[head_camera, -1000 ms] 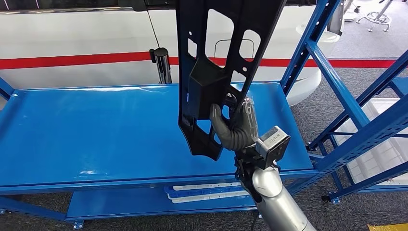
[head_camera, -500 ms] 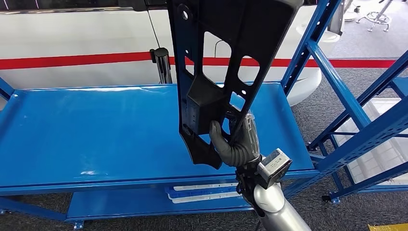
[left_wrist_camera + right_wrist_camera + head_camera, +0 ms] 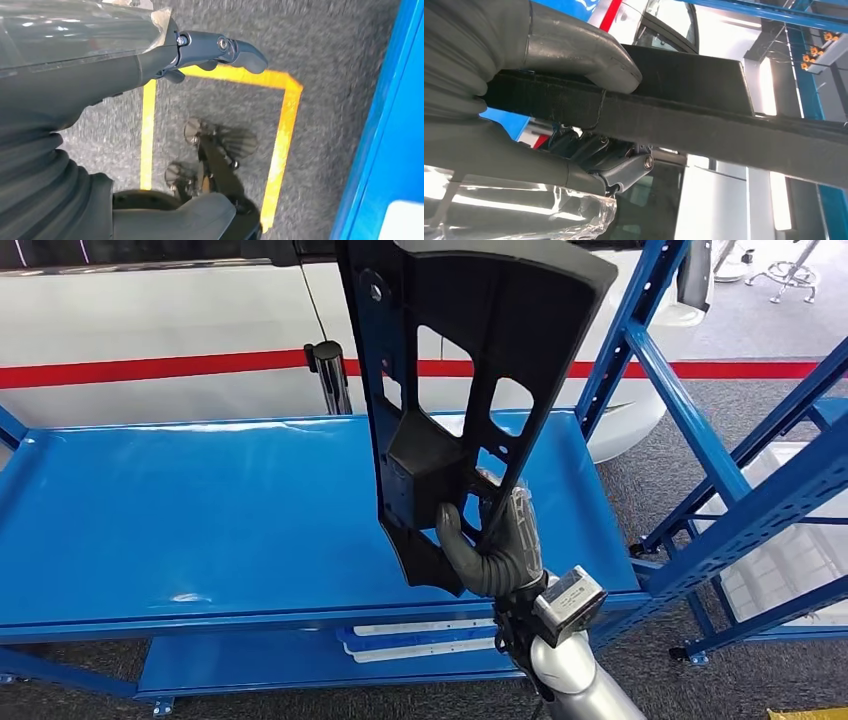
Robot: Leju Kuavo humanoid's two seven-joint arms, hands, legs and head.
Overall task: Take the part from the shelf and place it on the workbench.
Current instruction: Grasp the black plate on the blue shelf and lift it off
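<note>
A long black plastic part (image 3: 450, 390) with several cut-outs stands nearly upright over the right half of the blue workbench (image 3: 200, 510), its top reaching past the picture's upper edge. My right hand (image 3: 495, 545) grips it near its lower end, thumb on the near face and fingers wrapped behind. The right wrist view has the thumb (image 3: 574, 55) pressed on the part's dark edge (image 3: 724, 130). My left hand (image 3: 150, 55) hangs beside the bench over grey floor, fingers (image 3: 220, 47) stretched out and holding nothing.
A blue shelf frame (image 3: 700, 440) rises at the right, with a white tray (image 3: 790, 550) behind it. A white vehicle body with a red stripe (image 3: 150, 370) and a black post (image 3: 330, 370) stand beyond the bench. White strips (image 3: 420, 635) lie on the lower shelf. Yellow floor tape (image 3: 280, 125) runs below.
My right hand has drawn back toward me and lower in the picture, bringing the part closer to the camera and over the bench's front right area. The view has shifted slightly.
</note>
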